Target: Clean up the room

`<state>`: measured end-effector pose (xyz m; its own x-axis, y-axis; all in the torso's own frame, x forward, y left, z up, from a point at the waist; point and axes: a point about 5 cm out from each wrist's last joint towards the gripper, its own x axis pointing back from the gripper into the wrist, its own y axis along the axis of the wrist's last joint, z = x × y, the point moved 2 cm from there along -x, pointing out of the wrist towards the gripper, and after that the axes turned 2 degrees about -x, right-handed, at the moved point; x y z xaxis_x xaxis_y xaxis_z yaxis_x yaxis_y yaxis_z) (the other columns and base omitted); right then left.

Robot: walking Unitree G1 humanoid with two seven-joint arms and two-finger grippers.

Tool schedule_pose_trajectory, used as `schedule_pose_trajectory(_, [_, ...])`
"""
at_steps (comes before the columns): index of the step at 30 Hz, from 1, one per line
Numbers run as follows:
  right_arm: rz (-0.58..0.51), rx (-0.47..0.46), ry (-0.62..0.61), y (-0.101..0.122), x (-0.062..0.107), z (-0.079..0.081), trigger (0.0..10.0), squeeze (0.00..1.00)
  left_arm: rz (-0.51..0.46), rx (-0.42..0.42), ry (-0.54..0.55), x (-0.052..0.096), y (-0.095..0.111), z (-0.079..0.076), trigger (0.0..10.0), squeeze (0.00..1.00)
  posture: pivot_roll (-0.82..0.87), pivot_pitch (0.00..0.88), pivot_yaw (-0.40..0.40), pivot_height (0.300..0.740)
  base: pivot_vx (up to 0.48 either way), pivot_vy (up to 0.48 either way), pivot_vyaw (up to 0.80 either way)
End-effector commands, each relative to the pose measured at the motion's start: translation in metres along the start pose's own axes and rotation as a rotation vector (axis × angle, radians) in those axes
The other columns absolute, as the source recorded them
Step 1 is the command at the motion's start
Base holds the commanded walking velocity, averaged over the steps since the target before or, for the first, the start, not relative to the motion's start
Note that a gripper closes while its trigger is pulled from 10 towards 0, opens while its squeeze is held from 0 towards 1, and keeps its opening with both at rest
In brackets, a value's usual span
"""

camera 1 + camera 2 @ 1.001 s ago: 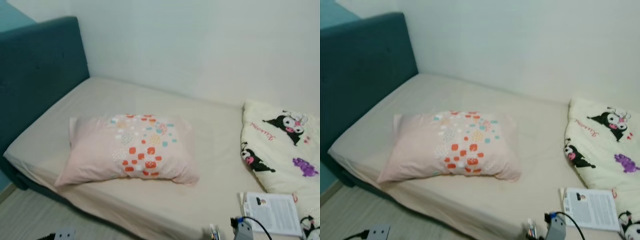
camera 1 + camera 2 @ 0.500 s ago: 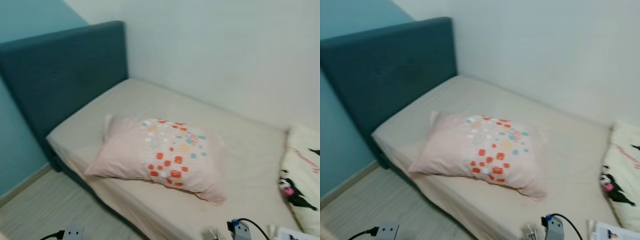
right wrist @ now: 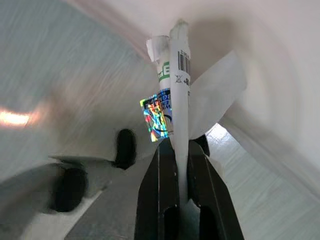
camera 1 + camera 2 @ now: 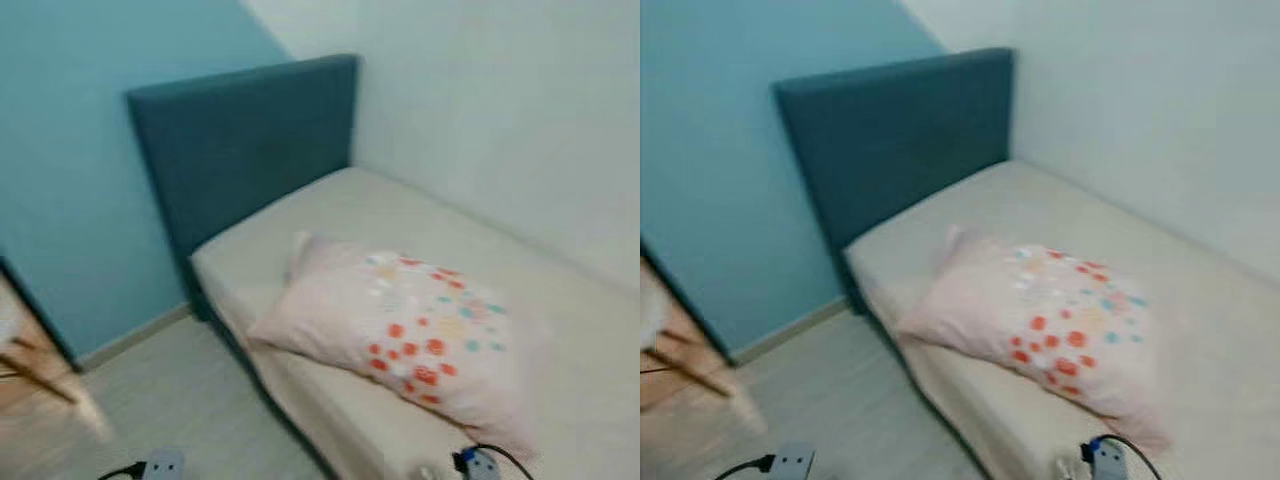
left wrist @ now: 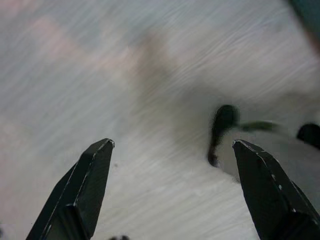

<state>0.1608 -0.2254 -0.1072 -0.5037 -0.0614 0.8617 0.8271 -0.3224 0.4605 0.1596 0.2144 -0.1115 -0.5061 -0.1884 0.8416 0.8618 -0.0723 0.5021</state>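
Bed [image 4: 560, 300]: beige sheet, set in the corner against a white wall [image 4: 500, 120]. Dark teal headboard [image 4: 240, 140] upright at its head, backed by a light blue wall [image 4: 90, 160].

Pillow [image 4: 410, 335]: pale pink, printed with red, orange and teal spots; lying flat on the sheet near the bed's front edge, one corner toward the headboard. Slightly blurred.

Floor [image 4: 200, 400]: pale wood-look planks beside the bed. Skirting along the foot of the blue wall.

Grey fitting [image 4: 790, 462]: part of the robot's own left arm, at the lower edge of the head views, black cable running off to the left.

Wooden furniture [image 4: 35, 365]: brown, at the far left edge, blurred; kind not determinable.

Grey fitting with blue connector and black cable [image 4: 478, 464]: at the bottom edge, in front of the bed; part of the rig, apparently.

Left gripper [image 5: 172, 150]: spread wide apart, holding nothing; hanging over blurred pale floor. Dark shape and pale surface near one finger [image 5: 82, 190], too blurred to name.

Right gripper [image 3: 181, 150]: closed tight on a white packet [image 3: 177, 95], flat and crumpled, edge-on between the fingers [image 3: 157, 195]. Green lettering, barcode and holographic sticker on the packet. White flap sticking out to one side. Packet standing out beyond the fingertips, over blurred floor and a pale surface.
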Motion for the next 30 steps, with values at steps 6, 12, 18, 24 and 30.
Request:
schedule_pose_trajectory(6, [-0.018,0.013,0.01,0.005,-0.003,0.008,10.0,0.0,0.011,-0.027,-0.005,0.0,-0.003,0.004,10.0,0.0,-0.04,0.0,-0.078,0.72,0.0,0.0,0.78])
schedule_pose_trajectory(12, [-0.025,0.012,0.013,0.006,-0.004,0.012,10.0,0.0,0.014,-0.028,-0.003,0.0,-0.004,0.006,10.0,0.0,-0.03,0.0,-0.074,0.72,0.0,0.0,0.78])
schedule_pose_trajectory(18, [-0.034,0.031,0.027,0.011,-0.008,0.024,10.0,0.0,-0.003,-0.061,-0.006,0.0,0.0,0.01,10.0,0.0,-0.02,0.0,-0.071,0.72,0.0,0.0,0.78])
schedule_pose_trajectory(24, [-0.032,0.033,0.036,0.008,-0.009,0.031,10.0,0.0,-0.004,-0.056,-0.016,0.0,-0.001,0.008,10.0,0.0,-0.02,0.0,-0.069,0.72,0.0,0.0,0.78])
schedule_pose_trajectory(30, [-0.023,0.028,0.037,0.003,-0.009,0.032,10.0,0.0,-0.002,-0.052,-0.023,0.0,-0.003,0.006,10.0,0.0,-0.02,0.0,-0.066,0.72,0.0,0.0,0.78])
